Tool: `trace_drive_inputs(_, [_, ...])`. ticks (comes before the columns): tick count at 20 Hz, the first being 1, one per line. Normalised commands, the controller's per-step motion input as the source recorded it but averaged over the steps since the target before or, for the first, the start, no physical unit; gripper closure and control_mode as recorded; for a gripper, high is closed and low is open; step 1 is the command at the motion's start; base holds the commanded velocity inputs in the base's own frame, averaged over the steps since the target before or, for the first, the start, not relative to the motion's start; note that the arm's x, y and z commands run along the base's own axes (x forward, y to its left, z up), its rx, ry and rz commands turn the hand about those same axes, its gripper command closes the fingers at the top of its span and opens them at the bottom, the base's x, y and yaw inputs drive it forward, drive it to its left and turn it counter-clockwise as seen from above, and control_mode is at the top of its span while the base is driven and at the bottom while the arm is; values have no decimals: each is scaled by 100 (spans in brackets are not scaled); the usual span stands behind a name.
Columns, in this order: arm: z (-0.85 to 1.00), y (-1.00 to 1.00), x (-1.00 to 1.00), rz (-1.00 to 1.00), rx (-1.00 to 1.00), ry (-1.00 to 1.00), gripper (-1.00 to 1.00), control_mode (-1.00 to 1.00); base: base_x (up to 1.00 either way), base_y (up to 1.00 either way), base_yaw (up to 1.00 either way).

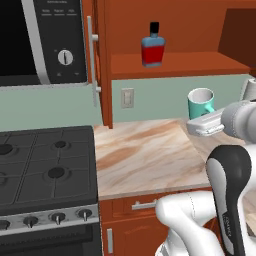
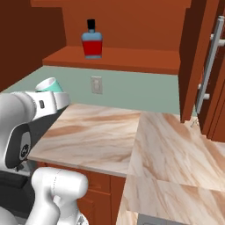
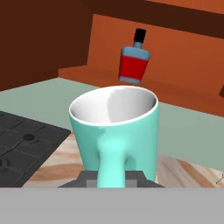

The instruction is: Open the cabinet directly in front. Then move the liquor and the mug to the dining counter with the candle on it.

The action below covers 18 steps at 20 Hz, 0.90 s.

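Smooth teal mug (image 3: 114, 131), marbled worktop (image 1: 145, 155), reddish wooden cabinet (image 2: 132, 26).

A black stove (image 1: 47, 170) is sitting at the left, its knobs (image 1: 57, 218) lining the near edge. A microwave (image 1: 42, 40) is hanging above it. A marble worktop (image 1: 145, 155) is stretching right, a wall outlet (image 1: 127, 98) showing behind.

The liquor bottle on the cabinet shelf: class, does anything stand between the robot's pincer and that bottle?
Nothing visible blocks it, but the pincer is shut on the mug by its handle, so it is not free. The liquor stands alone on the open cabinet shelf, above and behind the mug, with open space between them.
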Motion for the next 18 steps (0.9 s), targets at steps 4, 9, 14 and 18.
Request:
trace_drive_inputs(4, [0, 0, 0, 0, 0, 0, 100, 100, -13, 0, -4])
trace_drive_inputs(9, [0, 0, 0, 0, 0, 0, 100, 100, -4, 1, -18])
trace_drive_inputs(14, [0, 0, 0, 0, 0, 0, 100, 100, -7, 8, -24])
trace_drive_inputs(18, [0, 0, 0, 0, 0, 0, 100, 100, -18, 10, -19])
